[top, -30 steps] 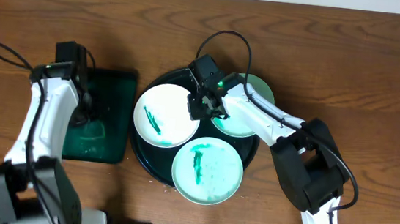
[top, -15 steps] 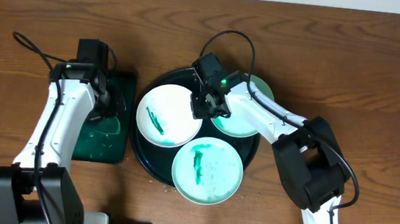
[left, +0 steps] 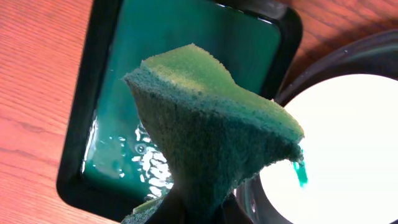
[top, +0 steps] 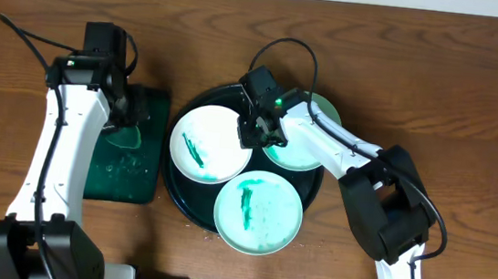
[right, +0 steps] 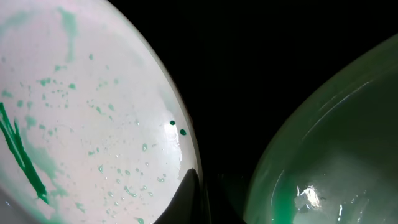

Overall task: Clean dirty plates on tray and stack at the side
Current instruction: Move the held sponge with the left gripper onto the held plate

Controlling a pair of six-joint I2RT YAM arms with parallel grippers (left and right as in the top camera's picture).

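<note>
While left end effector (left: pixel 189 211) clamps sponge (left: pixel 211 137), right end effector (top: pixel 254 133) beside plate (top: pixel 220 155)

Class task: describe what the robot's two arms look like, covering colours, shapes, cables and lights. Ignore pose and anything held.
Both arms match: the left arm and right arm have smooth white link shells with bulky black joints and black wrist units. A thin black cable loops off each wrist. A small green light glows on the right wrist. The fingers are dark.
</note>
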